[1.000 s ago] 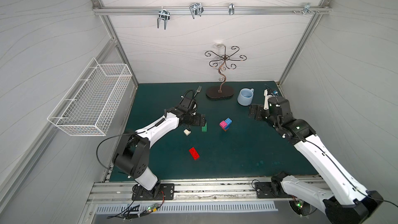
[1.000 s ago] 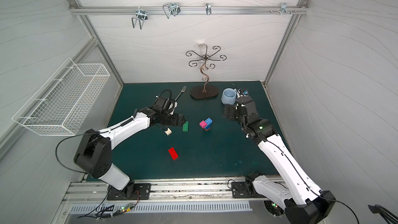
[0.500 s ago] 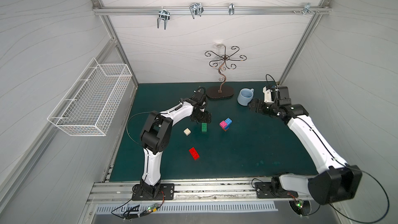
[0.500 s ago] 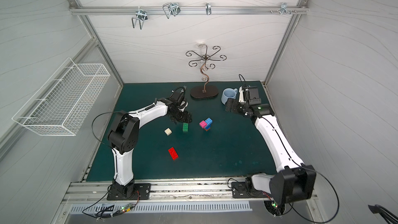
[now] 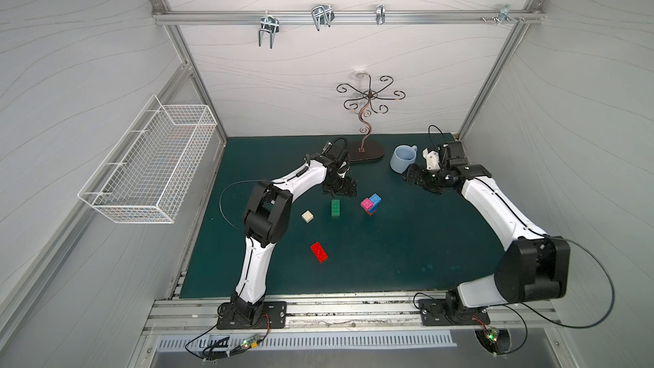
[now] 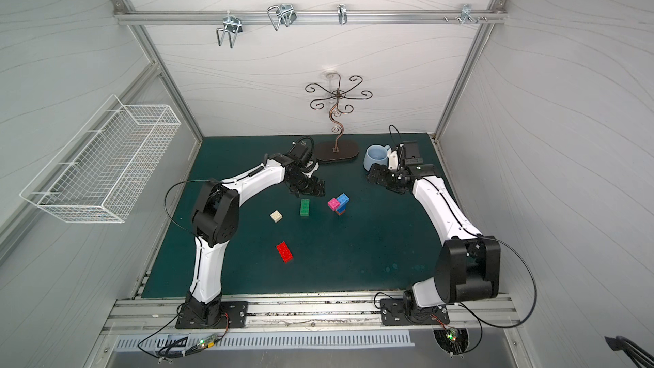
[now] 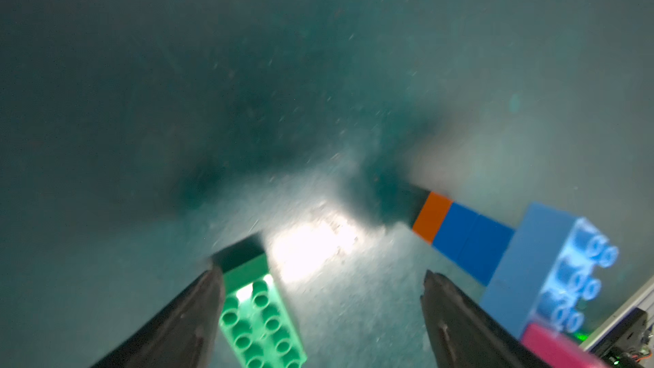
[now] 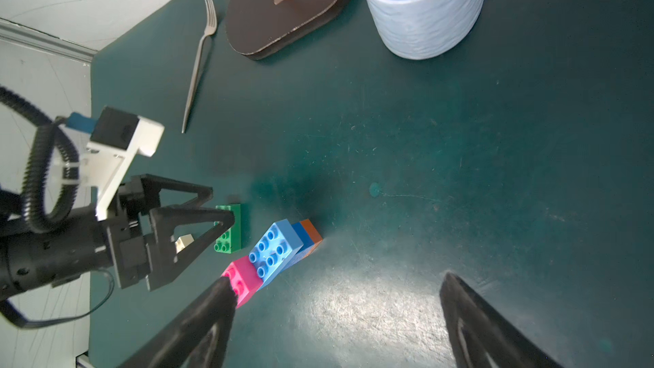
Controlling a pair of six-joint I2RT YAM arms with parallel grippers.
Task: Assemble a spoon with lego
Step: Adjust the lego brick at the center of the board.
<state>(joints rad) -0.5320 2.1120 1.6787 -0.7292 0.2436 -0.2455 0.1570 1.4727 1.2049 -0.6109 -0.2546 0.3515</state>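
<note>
Over the green mat [image 5: 389, 260], left gripper [image 7: 320, 274] and right gripper [image 8: 336, 277] both gape, empty. The part-built spoon [image 5: 371, 203] stands upright between them, nearer the left one. The green brick [image 5: 335, 207] lies just beside the left gripper's tip, perhaps touching; red brick [image 5: 318, 252] and cream brick [image 5: 307, 216] lie apart.

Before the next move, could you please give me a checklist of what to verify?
1. The left end effector open and empty: ok.
2. The right end effector open and empty: ok.
3. The green brick centred in the left end effector: not ok, it lies off to one side.
4. The brick stack standing upright: ok.
5. The cream brick and red brick loose, nothing on them: ok.
</note>
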